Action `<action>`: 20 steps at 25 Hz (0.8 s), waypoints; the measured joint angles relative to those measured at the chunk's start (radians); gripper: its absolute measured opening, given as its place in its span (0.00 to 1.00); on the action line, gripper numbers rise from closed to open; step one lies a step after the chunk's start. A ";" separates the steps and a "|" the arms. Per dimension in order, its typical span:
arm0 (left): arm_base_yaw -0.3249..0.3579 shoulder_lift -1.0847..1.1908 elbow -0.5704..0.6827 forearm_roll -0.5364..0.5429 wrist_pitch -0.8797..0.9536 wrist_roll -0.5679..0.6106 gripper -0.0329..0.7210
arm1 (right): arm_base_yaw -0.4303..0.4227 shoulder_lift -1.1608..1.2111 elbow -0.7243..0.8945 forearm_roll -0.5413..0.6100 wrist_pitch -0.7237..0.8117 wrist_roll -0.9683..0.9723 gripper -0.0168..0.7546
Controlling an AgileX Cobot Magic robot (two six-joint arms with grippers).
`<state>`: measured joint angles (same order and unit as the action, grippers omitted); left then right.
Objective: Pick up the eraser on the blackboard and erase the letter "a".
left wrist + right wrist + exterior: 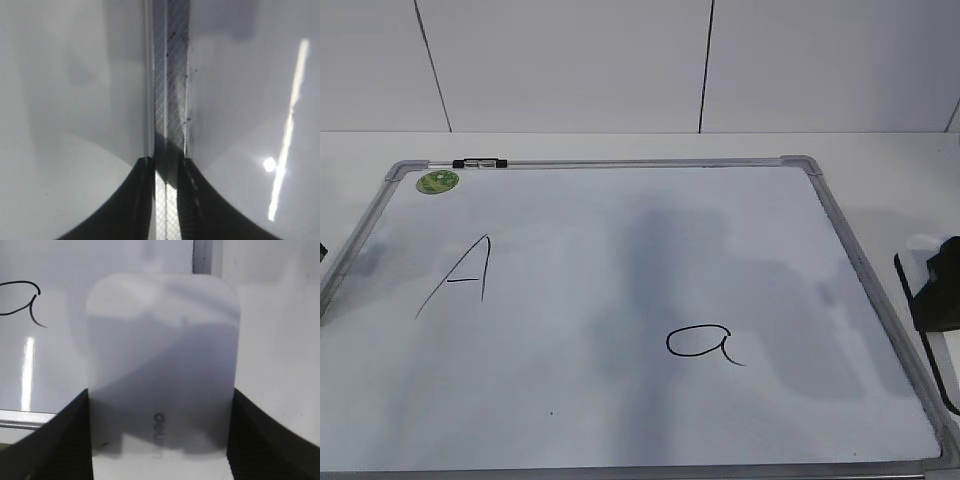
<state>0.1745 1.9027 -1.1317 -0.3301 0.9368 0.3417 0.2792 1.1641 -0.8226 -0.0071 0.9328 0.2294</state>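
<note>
The blackboard point(620, 420) is a white board with a silver frame and a green sticker point(437, 182). The letter "a" point(700, 343) is drawn at its lower middle, and part of it also shows in the right wrist view point(22, 300). My right gripper point(160, 392) is shut on the white eraser point(162, 355), one jaw on each long side, at the board's right edge point(935, 290). My left gripper point(166, 162) is shut and empty, over the board's left frame strip point(170, 75).
A taller capital "A" point(460, 275) is drawn on the board's left half. A small black clip point(480, 161) sits on the top frame. White table surface surrounds the board, with a white wall behind.
</note>
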 joint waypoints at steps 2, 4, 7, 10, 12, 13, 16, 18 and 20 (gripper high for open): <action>0.000 0.000 0.000 0.000 0.000 0.000 0.15 | 0.000 0.000 0.000 0.000 0.000 -0.012 0.73; 0.000 0.000 0.000 0.000 0.000 0.001 0.12 | 0.000 0.000 0.000 0.000 0.000 -0.021 0.73; 0.000 0.000 0.000 0.000 0.000 0.001 0.09 | 0.000 0.000 0.000 0.007 0.000 -0.044 0.73; 0.000 0.000 0.000 0.000 0.000 0.001 0.09 | 0.000 0.003 0.000 0.032 0.000 -0.086 0.73; 0.000 0.000 0.000 0.000 0.000 0.001 0.09 | 0.000 0.027 -0.004 0.053 0.016 -0.113 0.73; 0.000 0.000 0.000 0.000 0.000 0.001 0.09 | 0.000 0.050 -0.010 0.065 0.028 -0.129 0.73; 0.000 0.000 0.000 0.000 0.000 0.001 0.09 | 0.000 0.122 -0.045 0.086 0.043 -0.157 0.73; 0.000 0.000 0.000 0.000 0.000 0.001 0.09 | 0.000 0.169 -0.078 0.089 0.043 -0.170 0.73; 0.000 0.000 0.000 0.000 0.000 0.001 0.09 | 0.002 0.226 -0.111 0.095 0.049 -0.180 0.73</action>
<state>0.1745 1.9027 -1.1317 -0.3301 0.9368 0.3430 0.2815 1.3903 -0.9335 0.0881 0.9822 0.0497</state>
